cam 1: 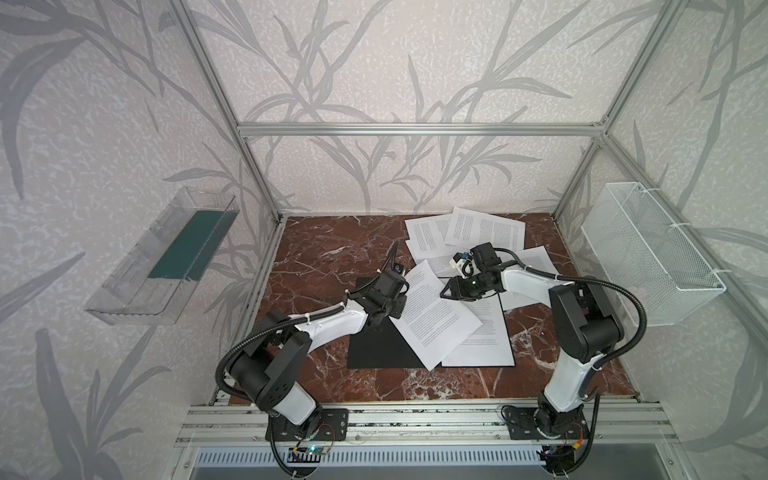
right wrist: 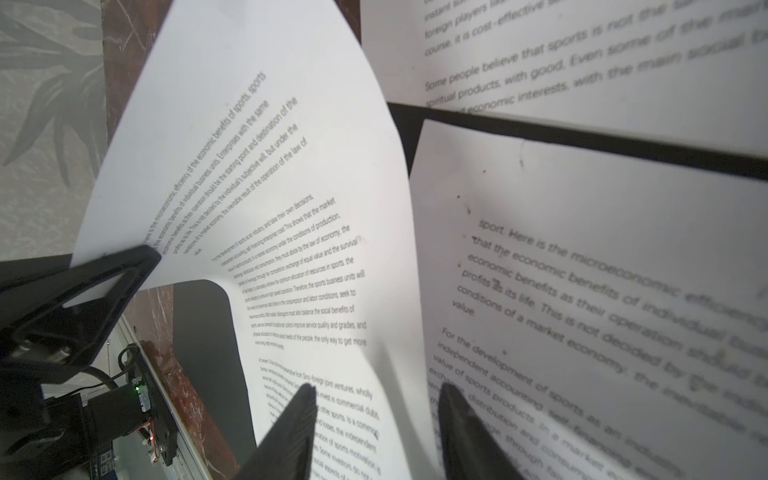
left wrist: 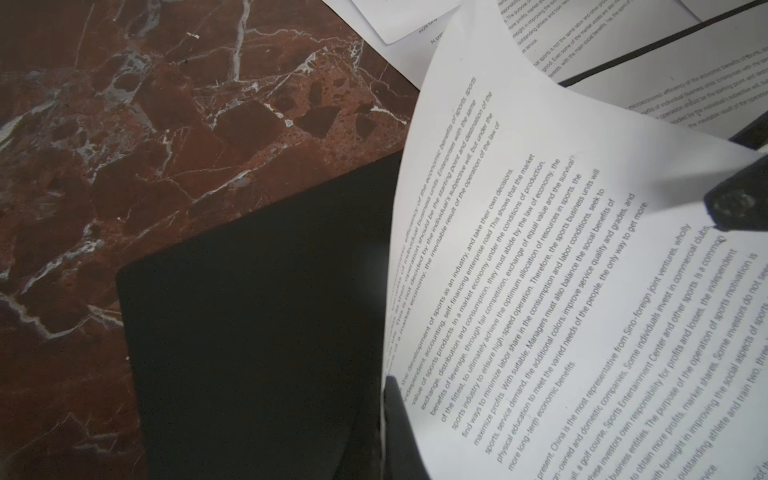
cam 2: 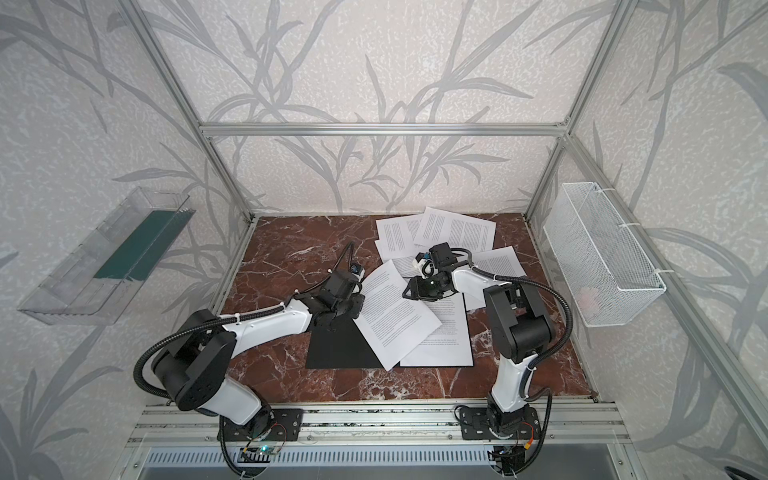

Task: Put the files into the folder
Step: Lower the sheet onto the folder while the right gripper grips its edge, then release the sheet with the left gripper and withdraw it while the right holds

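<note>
Pinching a curled white printed paper sheet [cam 1: 436,316] in clamped left jaws over the flat black folder [cam 1: 374,351], frame centre; right jaws apart astride the sheet's edge. Risks tearing if tugged both ways.

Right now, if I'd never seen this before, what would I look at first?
Probably the big printed sheet curling up in the middle, pinched at one edge by the left gripper while the right gripper straddles another edge. Under it lies the open black folder, and more white sheets are scattered toward the back right of the red marble table.
</note>
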Controlling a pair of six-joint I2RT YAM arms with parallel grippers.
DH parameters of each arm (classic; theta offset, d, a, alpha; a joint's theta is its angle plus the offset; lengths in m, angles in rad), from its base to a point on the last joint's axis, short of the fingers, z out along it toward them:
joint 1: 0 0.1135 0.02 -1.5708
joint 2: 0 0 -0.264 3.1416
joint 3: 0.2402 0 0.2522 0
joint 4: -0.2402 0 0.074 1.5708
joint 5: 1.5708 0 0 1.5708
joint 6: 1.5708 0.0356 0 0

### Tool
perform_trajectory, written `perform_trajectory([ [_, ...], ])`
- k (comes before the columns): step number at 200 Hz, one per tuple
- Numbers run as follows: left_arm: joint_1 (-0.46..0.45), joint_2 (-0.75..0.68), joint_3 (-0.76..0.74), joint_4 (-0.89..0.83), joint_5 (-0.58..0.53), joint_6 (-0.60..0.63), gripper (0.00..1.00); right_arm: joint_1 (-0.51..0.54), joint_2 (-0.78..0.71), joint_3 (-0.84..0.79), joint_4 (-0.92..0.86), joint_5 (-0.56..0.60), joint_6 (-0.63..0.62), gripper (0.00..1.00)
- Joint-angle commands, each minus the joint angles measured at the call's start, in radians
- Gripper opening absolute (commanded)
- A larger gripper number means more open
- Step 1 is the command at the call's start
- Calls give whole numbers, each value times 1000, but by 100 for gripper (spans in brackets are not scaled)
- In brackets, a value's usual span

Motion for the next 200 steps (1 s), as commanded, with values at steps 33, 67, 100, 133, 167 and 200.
perform_trajectory([
  [33, 1, 8, 4, 9, -18, -15, 0, 1, -41, -16, 13, -32, 6, 30],
  [67, 1, 1, 4, 5, -22, -25, 0, 1, -43, -24, 14, -28, 11, 23],
  [100, 1, -10, 3, 3, -25, -27, 0, 1, -48, -23, 2, -16, 11, 17],
  [133, 1, -27, 4, -9, -26, -33, 1, 1, -61, -24, -13, 1, 14, 5],
  [167, 0, -88, 5, -47, -36, -81, 29, -1, -132, -52, -23, 25, 29, 0],
  [200, 0, -224, -29, -63, -32, -128, 99, -14, -279, -70, -90, 109, 52, 0],
])
